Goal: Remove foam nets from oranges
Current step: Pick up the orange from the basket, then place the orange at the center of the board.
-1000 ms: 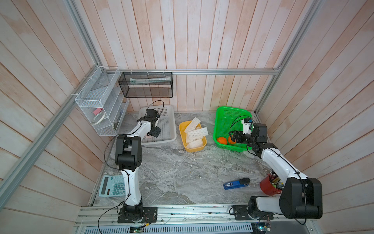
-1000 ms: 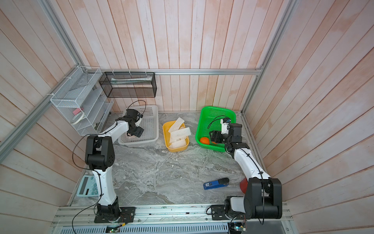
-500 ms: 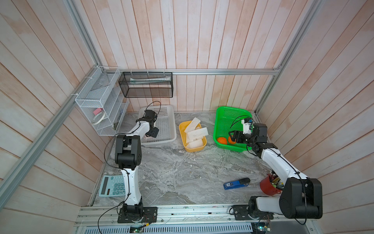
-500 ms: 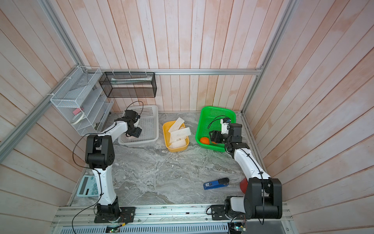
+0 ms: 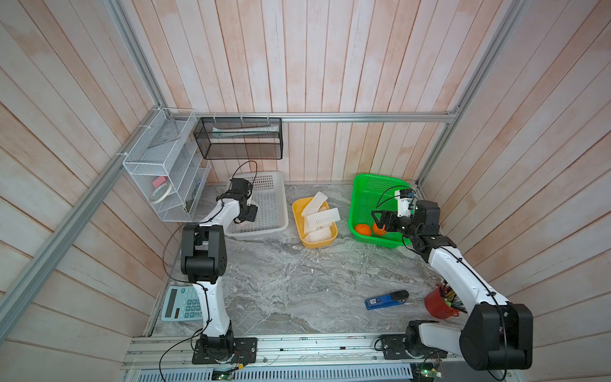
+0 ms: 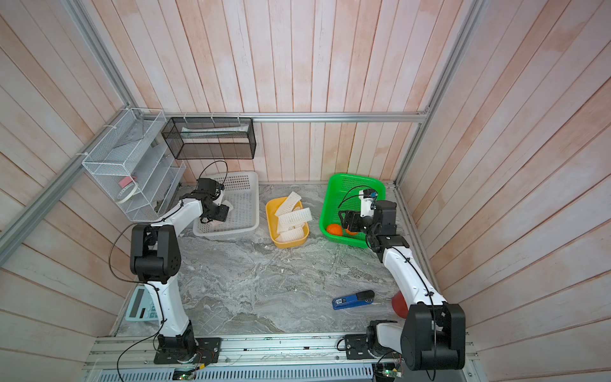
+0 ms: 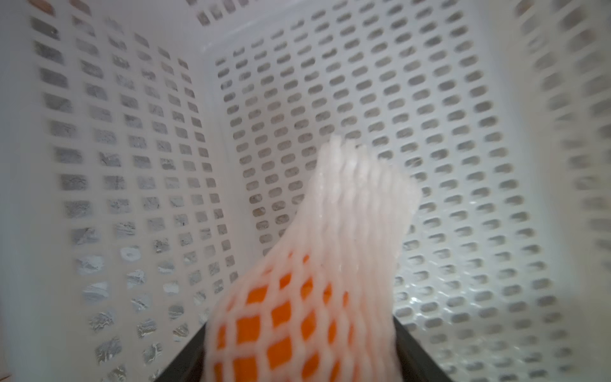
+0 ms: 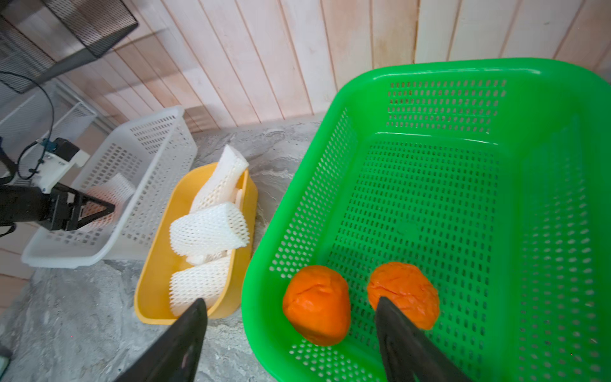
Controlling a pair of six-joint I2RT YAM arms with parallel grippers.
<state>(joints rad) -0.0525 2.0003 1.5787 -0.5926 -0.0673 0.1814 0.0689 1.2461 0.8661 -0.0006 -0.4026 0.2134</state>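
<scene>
My left gripper (image 7: 299, 322) is down inside the white basket (image 5: 274, 211), shut on an orange (image 7: 284, 314) still wrapped in its foam net (image 7: 357, 205). The net's loose end sticks out past the fingers. In both top views the arm hides most of this fruit. Two bare oranges (image 8: 315, 304) (image 8: 405, 291) lie in the near left corner of the green basket (image 8: 429, 198). My right gripper (image 8: 290, 300) hangs open just above them, holding nothing. Several empty foam nets (image 5: 319, 216) are piled in the yellow bin (image 5: 317, 244).
A blue stapler (image 5: 385, 300) and a red pen cup (image 5: 438, 302) stand at the front right. A calculator (image 5: 180, 302) lies at the front left. A white wire shelf (image 5: 162, 172) and a black mesh box (image 5: 238, 139) hang on the walls.
My left gripper's jaws have closed in onto the netted orange in the white basket. The right arm has risen a little.
</scene>
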